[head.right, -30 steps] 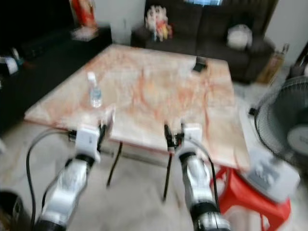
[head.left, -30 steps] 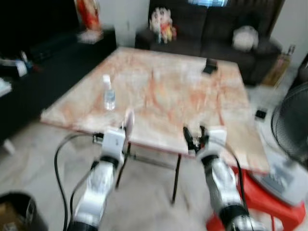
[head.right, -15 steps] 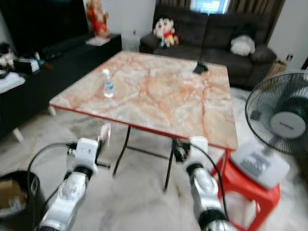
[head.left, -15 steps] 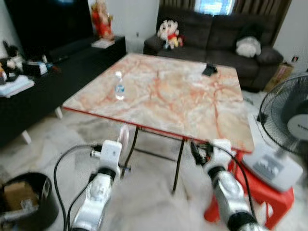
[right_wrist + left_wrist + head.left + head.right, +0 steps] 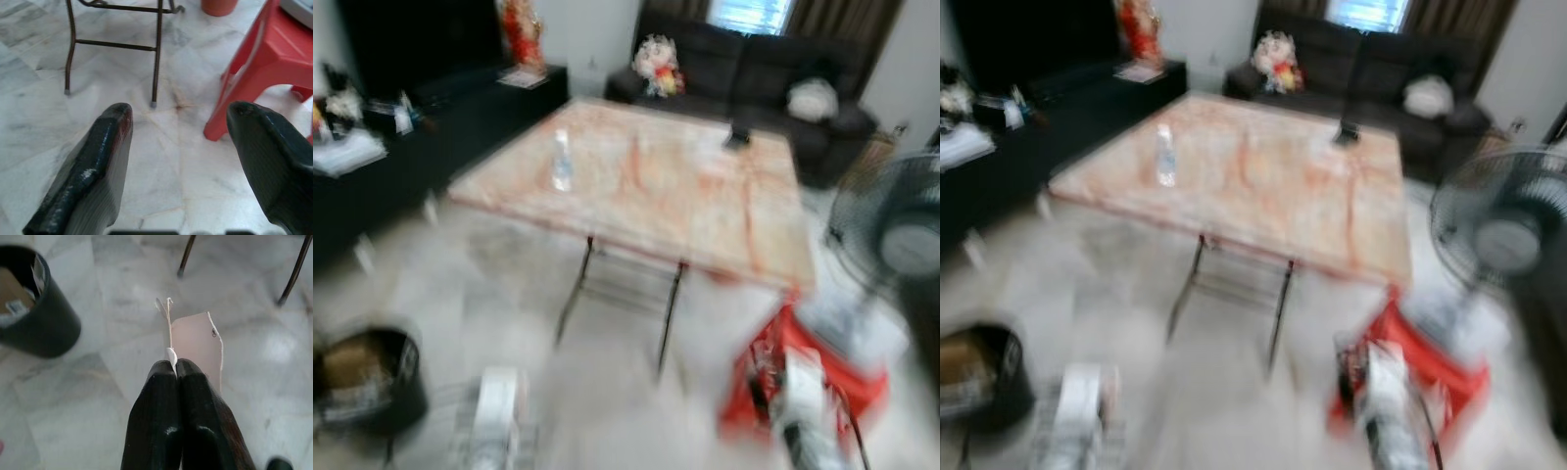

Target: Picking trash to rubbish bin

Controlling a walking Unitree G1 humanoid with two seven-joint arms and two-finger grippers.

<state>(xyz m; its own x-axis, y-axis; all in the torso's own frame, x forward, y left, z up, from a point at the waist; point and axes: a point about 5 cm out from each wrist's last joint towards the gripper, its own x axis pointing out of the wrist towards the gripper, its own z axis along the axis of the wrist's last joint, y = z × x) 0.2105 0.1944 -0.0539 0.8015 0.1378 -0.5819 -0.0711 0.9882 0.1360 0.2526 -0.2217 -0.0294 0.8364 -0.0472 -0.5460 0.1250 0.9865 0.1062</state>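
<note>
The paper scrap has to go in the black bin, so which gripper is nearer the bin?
Left. The left gripper, pinching the paper scrap, is beside the black bin; the right gripper hangs open near the red stool, across the floor.

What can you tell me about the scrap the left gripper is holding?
The scrap is a thin, pale pinkish-white piece that looks like paper or card, flat with ragged, curled edges and a tiny dark mark near one corner. The left gripper is shut on one end of it, so it sticks out beyond the black fingertips, held above the marble floor. The black rubbish bin stands off to one side, not touching it.
</note>
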